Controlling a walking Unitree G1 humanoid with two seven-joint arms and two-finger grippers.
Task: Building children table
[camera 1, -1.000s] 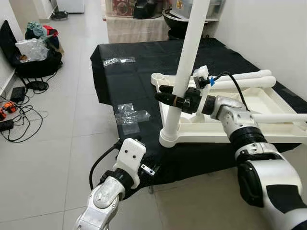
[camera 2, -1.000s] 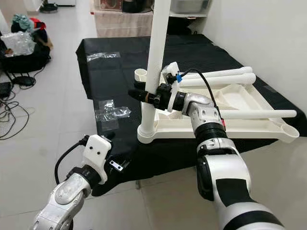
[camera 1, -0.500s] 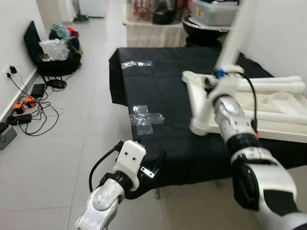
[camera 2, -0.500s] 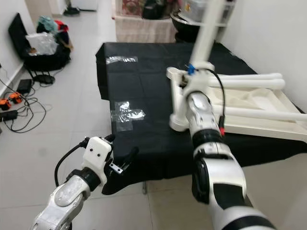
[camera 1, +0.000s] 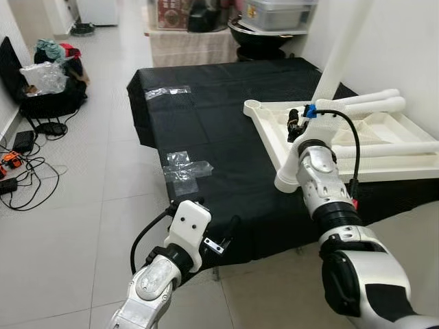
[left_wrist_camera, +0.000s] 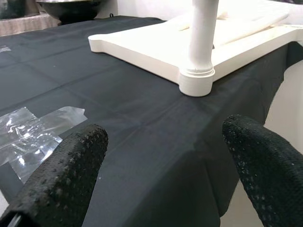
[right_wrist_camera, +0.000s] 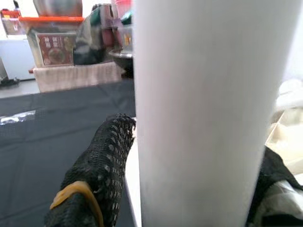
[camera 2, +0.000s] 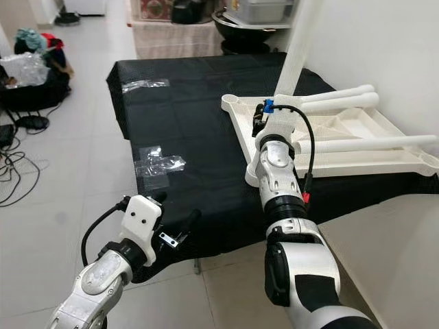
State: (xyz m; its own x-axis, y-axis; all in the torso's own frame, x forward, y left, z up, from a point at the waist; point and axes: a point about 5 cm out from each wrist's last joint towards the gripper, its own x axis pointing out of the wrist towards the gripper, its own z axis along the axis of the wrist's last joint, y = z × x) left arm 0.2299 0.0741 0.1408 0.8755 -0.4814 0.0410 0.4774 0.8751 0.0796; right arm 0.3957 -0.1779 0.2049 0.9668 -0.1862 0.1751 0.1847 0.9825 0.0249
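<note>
Left eye view. A white tabletop [camera 1: 384, 147] lies upside down on a black cloth [camera 1: 219, 130] spread over a table. One white leg [camera 1: 341, 51] stands upright in the near corner socket [camera 1: 287, 179]; other legs [camera 1: 360, 104] lie across the tabletop. The right arm reaches forward to the standing leg. The left arm hangs low in front, above the grey tiles. Crumpled clear plastic [camera 1: 186, 166] rests on the cloth.

Right eye view. The same scene: the right gripper [camera 2: 258, 123] sits at the upright leg, just above the tabletop's corner. The left gripper [camera 2: 180, 221] hovers at the cloth's near edge, its fingers spread and holding nothing.

Left wrist view. Two black fingertips [left_wrist_camera: 64, 177] stand wide apart, empty. Between them, further off, the leg rises from its socket at the tabletop's corner.

Right wrist view. The white leg passes between the two black fingers [right_wrist_camera: 97, 177], one on either side, closed against it.
</note>
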